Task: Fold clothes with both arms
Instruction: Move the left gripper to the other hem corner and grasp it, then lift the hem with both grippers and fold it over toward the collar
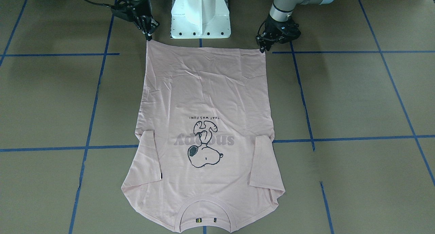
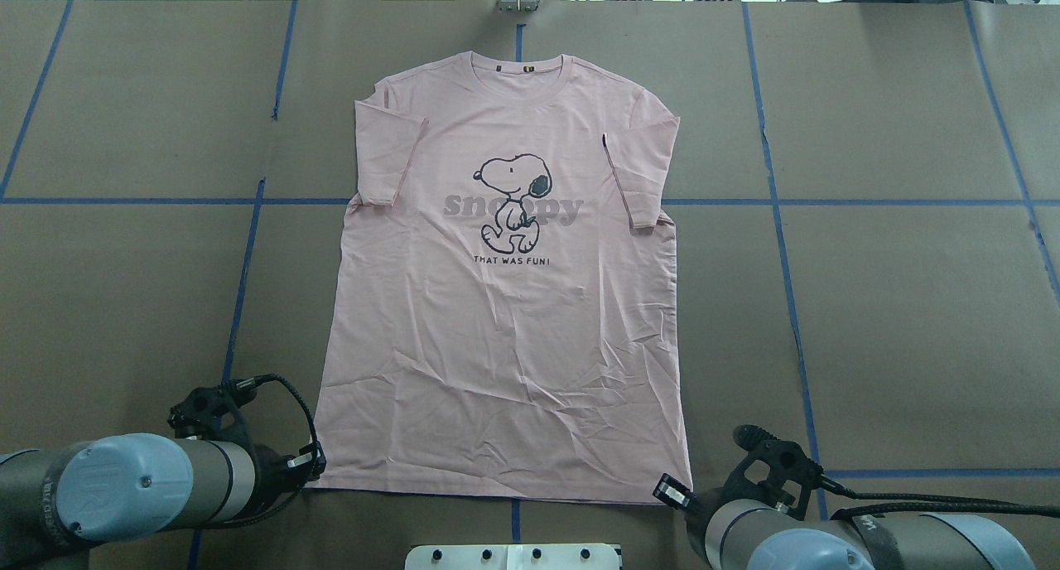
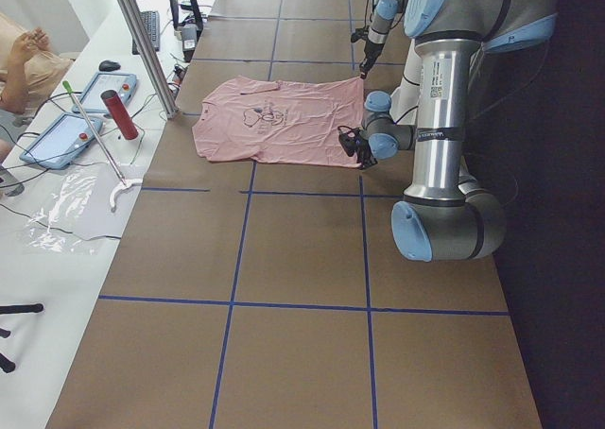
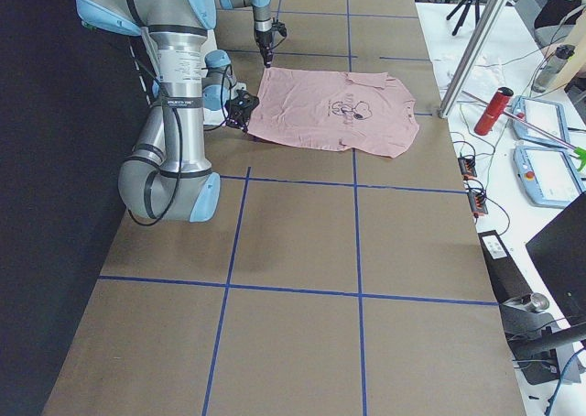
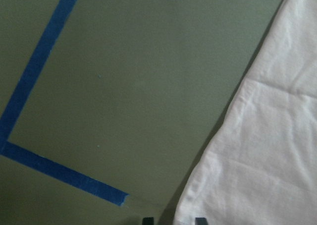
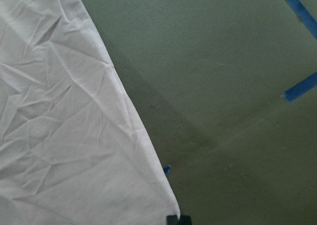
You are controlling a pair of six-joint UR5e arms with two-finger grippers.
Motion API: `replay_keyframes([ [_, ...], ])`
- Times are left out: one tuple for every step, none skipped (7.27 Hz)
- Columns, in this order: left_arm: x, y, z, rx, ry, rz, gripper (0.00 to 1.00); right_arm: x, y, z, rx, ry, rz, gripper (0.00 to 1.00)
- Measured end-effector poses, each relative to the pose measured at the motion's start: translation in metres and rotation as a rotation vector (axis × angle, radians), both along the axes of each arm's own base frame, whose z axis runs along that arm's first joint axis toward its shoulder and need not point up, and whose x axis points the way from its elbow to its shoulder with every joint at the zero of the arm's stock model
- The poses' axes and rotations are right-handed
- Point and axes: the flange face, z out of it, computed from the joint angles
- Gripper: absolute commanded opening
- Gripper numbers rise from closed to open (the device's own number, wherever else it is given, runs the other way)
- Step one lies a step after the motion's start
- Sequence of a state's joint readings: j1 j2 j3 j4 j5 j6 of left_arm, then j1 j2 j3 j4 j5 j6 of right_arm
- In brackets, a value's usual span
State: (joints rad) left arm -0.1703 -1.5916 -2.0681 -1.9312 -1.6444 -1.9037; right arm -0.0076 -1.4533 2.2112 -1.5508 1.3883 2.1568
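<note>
The pale pink T-shirt (image 1: 204, 91) lies flat on the brown table, Snoopy print up, collar on the far side from me (image 2: 505, 346). Both sleeves are folded in onto the body. My left gripper (image 1: 262, 47) sits at the hem corner on my left (image 2: 317, 464). In the left wrist view its two fingertips (image 5: 199, 220) stand slightly apart astride the shirt's edge (image 5: 267, 150). My right gripper (image 1: 149, 37) sits at the other hem corner (image 2: 672, 491). In the right wrist view it (image 6: 178, 219) looks pinched shut on the corner of the cloth (image 6: 59, 136).
The white pedestal base (image 1: 200, 16) stands just behind the hem, between my arms. Blue tape lines (image 2: 778, 247) grid the table. Beyond the collar edge are a metal pole (image 3: 142, 42), a red bottle (image 3: 118, 114), tablets and cables.
</note>
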Motion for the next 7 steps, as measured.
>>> replay_keyframes([
  [0.0, 0.001, 0.001, -0.001, -0.006, 0.002, 0.0, 0.0, 0.0, 0.0, 0.0, -0.001, 0.0, 0.0],
  [0.0, 0.001, 0.0, -0.002, -0.008, 0.004, 0.0, 0.0, 0.0, 0.0, 0.0, -0.001, 0.0, 0.0],
  [0.001, 0.003, -0.001, -0.003, -0.006, 0.009, 0.0, 0.0, 0.0, 0.0, 0.0, -0.001, 0.001, 0.0],
  [0.001, 0.005, -0.005, -0.003, -0.001, 0.015, 0.0, 0.002, -0.001, -0.001, 0.0, -0.003, 0.001, 0.0],
  [0.0, 0.01, -0.014, -0.003, 0.012, 0.026, 0.0, 0.005, 0.001, -0.001, 0.0, -0.004, -0.003, 0.0],
  [-0.005, 0.015, -0.029, -0.012, 0.035, 0.035, 0.0, 0.011, 0.008, 0.0, 0.0, -0.003, -0.018, 0.0],
  [-0.012, 0.023, -0.048, -0.042, 0.059, 0.042, 0.0, 0.022, 0.017, -0.004, 0.0, -0.011, -0.038, 0.0],
])
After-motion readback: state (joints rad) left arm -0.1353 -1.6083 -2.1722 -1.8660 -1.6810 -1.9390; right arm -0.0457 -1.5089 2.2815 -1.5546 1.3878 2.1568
